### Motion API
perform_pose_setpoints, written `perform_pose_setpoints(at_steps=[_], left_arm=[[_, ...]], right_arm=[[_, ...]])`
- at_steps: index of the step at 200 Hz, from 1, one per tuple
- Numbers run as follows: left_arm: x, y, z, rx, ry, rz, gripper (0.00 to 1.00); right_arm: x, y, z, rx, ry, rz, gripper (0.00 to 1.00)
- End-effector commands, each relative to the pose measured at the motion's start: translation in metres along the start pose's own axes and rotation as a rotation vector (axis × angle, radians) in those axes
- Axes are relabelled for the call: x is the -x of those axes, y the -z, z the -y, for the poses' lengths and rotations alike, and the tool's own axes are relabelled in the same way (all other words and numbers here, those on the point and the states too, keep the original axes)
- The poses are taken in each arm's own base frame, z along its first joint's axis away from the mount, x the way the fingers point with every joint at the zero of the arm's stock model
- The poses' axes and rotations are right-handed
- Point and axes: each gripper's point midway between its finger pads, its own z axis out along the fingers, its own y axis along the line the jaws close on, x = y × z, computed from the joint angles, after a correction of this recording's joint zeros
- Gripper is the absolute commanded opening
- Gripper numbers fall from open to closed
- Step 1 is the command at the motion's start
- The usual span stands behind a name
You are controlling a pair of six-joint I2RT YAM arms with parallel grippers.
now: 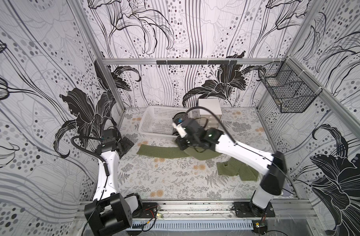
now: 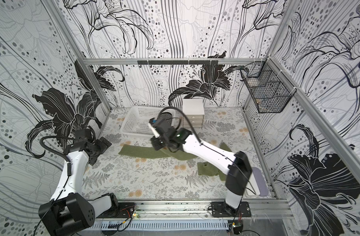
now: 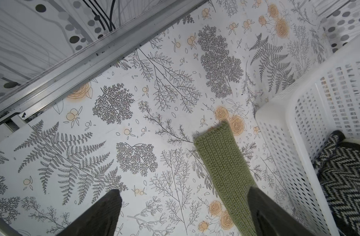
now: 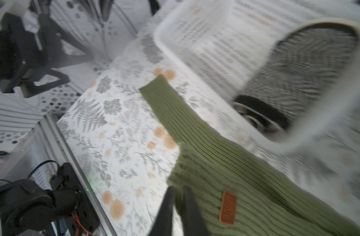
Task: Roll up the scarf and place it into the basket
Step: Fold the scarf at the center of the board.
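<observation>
Olive-green ribbed knit: the scarf (image 1: 162, 152).

Both top views. Lies unrolled on the floral table (image 1: 164, 179) as one long bent strip. Near end just beside the white perforated basket (image 1: 148, 120), outside it. Far end bunched beneath the right arm (image 1: 246, 151). Basket contents: a black-and-white herringbone knit (image 1: 180, 116), at the right side only. Left gripper (image 1: 126, 146): hovers near the strip's near end. Right gripper (image 1: 181, 144): hangs over the strip's middle, in front of the basket. White drawer unit (image 1: 209, 110) at the back, black wire mesh basket (image 1: 287, 92) on the right wall.

Left wrist view. Fingers (image 3: 101, 214) spread wide, pinching nothing. Scarf end flat on the table below, beside the basket wall.

Right wrist view, blurred. Fingers (image 4: 166, 212) a narrow gap apart, some cloth seen between. Tips at the scarf's edge, near a brown leather label (image 4: 228, 207).

Assessment: rolling not yet begun, no turn formed.

Hazards, as judged:
- Skewed or coned roll, from starting at the bend instead of a square end.
- Drag from the bunched far end, pulling the turns crooked.
- Springing open on release, given soft stretchy ribbing and nothing pinned.
- Nudged basket, from fingers working close to its rim.
- Roll tipping or unwinding on landing against the herringbone knit.
</observation>
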Motion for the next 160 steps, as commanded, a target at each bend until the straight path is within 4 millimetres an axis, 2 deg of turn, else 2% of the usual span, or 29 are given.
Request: perform_pose_setpoints(at_steps=[1,11,19,21,27,57,85,96,115,129,145,160], left_arm=[[-0.005,0.001,-0.001,-0.019,-0.045,-0.020,0.99],[-0.008,-0.002,-0.002,-0.017,-0.047,-0.031,0.99],[-0.014,-0.006,0.003,-0.044,-0.054,-0.060,0.99],[-0.015,-0.006,0.004,-0.052,-0.055,-0.069,0.99],[-0.020,-0.009,0.007,-0.072,-0.054,-0.095,0.99],[-0.064,-0.024,0.026,-0.158,-0.041,-0.214,0.99],[-0.119,-0.030,0.060,-0.191,-0.143,-0.300,0.99],[-0.138,-0.034,0.067,-0.163,-0.192,-0.327,1.00],[-0.161,-0.045,0.074,-0.146,-0.227,-0.360,0.85],[-0.171,-0.054,0.079,-0.151,-0.235,-0.376,0.82],[-0.173,-0.064,0.080,-0.134,-0.241,-0.378,0.80],[-0.173,-0.072,0.082,-0.127,-0.250,-0.365,0.70]], right_arm=[[0.009,-0.045,-0.042,0.128,-0.095,0.013,0.61],[0.008,-0.051,-0.042,0.136,-0.101,0.020,0.63],[0.013,-0.043,-0.039,0.117,-0.097,0.045,0.65],[0.006,-0.044,-0.034,0.099,-0.095,0.035,0.65],[0.004,-0.038,-0.027,0.071,-0.086,0.042,0.66],[-0.007,0.000,0.033,-0.116,-0.098,0.050,0.67],[-0.028,0.032,0.090,-0.244,-0.152,0.046,0.66],[-0.030,0.053,0.103,-0.285,-0.158,0.071,0.65],[-0.040,0.076,0.123,-0.347,-0.177,0.097,0.65],[-0.047,0.090,0.134,-0.377,-0.189,0.112,0.65],[-0.053,0.103,0.143,-0.408,-0.196,0.123,0.65],[-0.060,0.112,0.149,-0.432,-0.203,0.133,0.64]])
